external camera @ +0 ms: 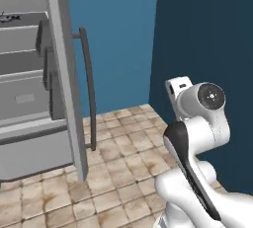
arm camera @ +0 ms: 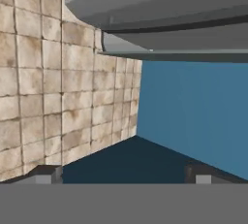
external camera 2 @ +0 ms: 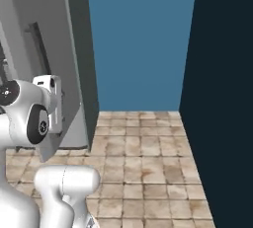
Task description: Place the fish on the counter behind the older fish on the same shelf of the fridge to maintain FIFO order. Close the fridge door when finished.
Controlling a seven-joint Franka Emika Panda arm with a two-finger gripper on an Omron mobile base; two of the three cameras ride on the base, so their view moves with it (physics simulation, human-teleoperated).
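Standing: fridge door [external camera: 69,74] is hanging open, edge-on to the left base cam, long bar handle [external camera: 88,84] facing the blue wall [external camera: 118,39].
Fridge: fridge [external camera: 24,98] interior is showing at far left of the left base cam, pale grey, w/ upper shelf [external camera: 20,19] near the top edge.
Fish: one small dark fish [external camera: 9,18] is lying on that shelf, hard against the frame's left edge; can't tell which of the two fish it is.
Gripper: gripper [arm camera: 126,173] is sitting wide open in the hand cam, both dark fingertips [arm camera: 43,172] far apart at the bottom, nothing btwn them, holding nothing.
Hand cam aim: is looking along the tiled floor [arm camera: 58,87] toward the blue wall and a dark wall, w/ grey fridge underside/door edge running across the top.
Fish vs gripper: fish is well apart from the gripper, up inside the fridge on the far side of the open door, not in the hand cam.
Arm: white arm [external camera: 197,138] is folding up at lower right of the left base cam, lower left of the right base cam.
Door in right cam: door panel is leaning past the arm's wrist, dark handle visible behind.
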